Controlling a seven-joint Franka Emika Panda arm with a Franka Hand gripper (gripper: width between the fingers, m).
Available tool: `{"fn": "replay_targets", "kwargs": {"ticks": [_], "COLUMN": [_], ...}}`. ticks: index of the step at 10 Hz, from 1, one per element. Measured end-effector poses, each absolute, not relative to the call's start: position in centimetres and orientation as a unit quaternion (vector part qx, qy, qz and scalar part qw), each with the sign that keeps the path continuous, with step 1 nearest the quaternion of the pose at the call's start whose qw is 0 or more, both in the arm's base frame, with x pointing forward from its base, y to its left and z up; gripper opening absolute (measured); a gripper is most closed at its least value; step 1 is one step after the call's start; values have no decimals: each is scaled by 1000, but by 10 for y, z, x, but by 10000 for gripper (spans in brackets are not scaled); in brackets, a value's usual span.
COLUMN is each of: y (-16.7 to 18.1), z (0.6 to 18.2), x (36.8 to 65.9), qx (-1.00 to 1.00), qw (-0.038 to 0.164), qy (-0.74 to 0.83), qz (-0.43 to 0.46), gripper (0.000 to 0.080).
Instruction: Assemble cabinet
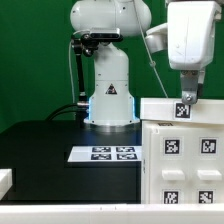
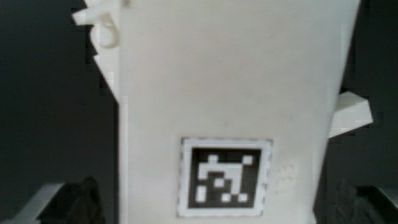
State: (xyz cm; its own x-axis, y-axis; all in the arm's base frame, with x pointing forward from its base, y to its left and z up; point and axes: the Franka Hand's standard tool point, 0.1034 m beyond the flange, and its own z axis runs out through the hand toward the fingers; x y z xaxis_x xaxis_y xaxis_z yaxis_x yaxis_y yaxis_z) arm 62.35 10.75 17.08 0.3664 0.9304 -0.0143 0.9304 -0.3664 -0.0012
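The cabinet (image 1: 190, 160), a big white box with tagged square panels, stands at the exterior view's right. A white tagged slab (image 1: 165, 108) forms its upper edge. My gripper (image 1: 187, 97) reaches down onto that edge from above. In the wrist view a long white part of the cabinet (image 2: 214, 110) with one tag fills the middle. A dark fingertip shows on each side (image 2: 75, 203), and the gripper (image 2: 217, 205) straddles the part. A thin dark gap shows beside each finger, so the jaws look open around the part and not clamped on it.
The marker board (image 1: 108, 153) lies flat on the black table in front of the arm's white base (image 1: 110, 95). A small white piece (image 1: 4, 180) sits at the exterior view's left edge. A green backdrop stands behind.
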Motion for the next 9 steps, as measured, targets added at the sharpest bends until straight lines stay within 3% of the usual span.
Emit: {"fn": "replay_targets", "kwargs": {"ticks": [8, 9], "y": [99, 98], "z": [167, 168], "x": [625, 625], "qx": [840, 841], "qw": [4, 4], "qy": [542, 542], "qz": [-7, -6], "gripper": [623, 433]}}
